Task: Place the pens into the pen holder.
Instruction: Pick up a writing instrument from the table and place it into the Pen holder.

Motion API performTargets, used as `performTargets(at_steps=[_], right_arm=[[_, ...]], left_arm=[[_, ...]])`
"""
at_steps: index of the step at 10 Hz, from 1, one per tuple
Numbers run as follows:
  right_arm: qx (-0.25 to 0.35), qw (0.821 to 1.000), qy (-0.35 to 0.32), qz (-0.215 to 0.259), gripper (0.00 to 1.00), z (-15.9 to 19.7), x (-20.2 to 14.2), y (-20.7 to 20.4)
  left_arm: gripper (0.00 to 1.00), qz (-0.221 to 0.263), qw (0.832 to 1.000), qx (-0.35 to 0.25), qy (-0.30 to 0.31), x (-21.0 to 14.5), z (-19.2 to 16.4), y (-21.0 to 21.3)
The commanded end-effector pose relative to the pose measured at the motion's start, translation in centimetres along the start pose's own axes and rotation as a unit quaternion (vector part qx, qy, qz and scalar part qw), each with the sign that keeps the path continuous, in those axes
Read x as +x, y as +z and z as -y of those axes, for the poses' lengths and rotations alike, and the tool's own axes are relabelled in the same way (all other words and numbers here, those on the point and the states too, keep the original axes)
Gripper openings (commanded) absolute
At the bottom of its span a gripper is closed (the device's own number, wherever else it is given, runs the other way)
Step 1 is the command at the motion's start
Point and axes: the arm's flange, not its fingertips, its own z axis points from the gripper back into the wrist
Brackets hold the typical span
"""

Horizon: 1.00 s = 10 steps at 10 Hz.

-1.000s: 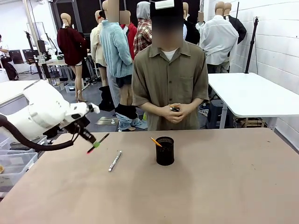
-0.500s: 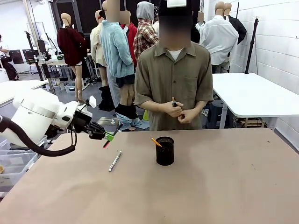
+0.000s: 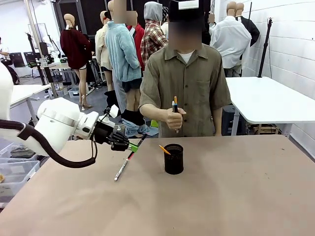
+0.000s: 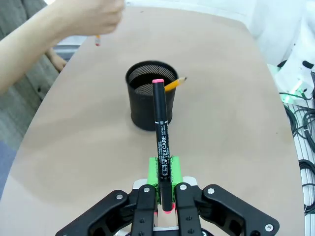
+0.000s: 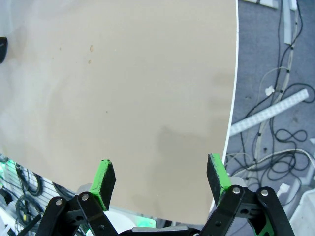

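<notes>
So, the right gripper (image 5: 160, 177) hangs wide and empty over the tabletop (image 5: 123, 73) edge. The left gripper (image 4: 163, 189) is clamped on the black pen (image 4: 161, 142), pink tip aimed at the mesh holder (image 4: 147, 110) just ahead, likely to line up the drop. A pencil (image 4: 174, 83) leans inside; beyond, a person's hand (image 3: 173, 118) grips more pens (image 3: 174, 102).

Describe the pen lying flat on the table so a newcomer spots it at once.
On the tan table, find the black mesh pen holder near the middle; to the robot's left of it lies the white-silver pen, flat on the tabletop. It alone lies loose: the black marker is clamped in the left gripper above it, the yellow pencil leans in the holder.
</notes>
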Motion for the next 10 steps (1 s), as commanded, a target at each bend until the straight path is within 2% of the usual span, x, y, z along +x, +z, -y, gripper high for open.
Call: performTargets(at_steps=[1, 3, 5, 7, 8, 9, 10], right_arm=[[-0.005, 1.0, -0.003, -0.01, 0.93, -0.1, 0.0, -0.1], [-0.005, 1.0, -0.003, -0.01, 0.93, -0.1, 0.0, -0.1], [-0.005, 1.0, -0.003, -0.01, 0.93, -0.1, 0.0, -0.1], [-0.005, 1.0, -0.003, -0.01, 0.93, -0.1, 0.0, -0.1], [-0.005, 1.0, -0.003, -0.01, 0.93, -0.1, 0.0, -0.1], [-0.005, 1.0, -0.003, -0.01, 0.93, -0.1, 0.0, -0.1], [-0.005, 1.0, -0.003, -0.01, 0.93, -0.1, 0.0, -0.1]], left_arm=[[0.0, 0.041, 0.999, -0.009, -0.007, -1.0, -0.3, 1.0], [0.0, 0.113, 0.994, 0.006, 0.008, -3.2, 0.9, 7.8], [0.0, 0.178, 0.984, -0.001, -0.022, -8.3, 5.0, 16.5], [0.0, 0.25, 0.966, 0.048, -0.047, -13.7, 9.6, 23.3], [0.0, 0.294, 0.951, 0.083, -0.055, -16.2, 11.5, 25.7], [0.0, 0.306, 0.944, 0.119, -0.042, -17.5, 12.1, 26.6], [0.0, 0.316, 0.94, 0.122, -0.045, -17.8, 12.1, 26.7]])
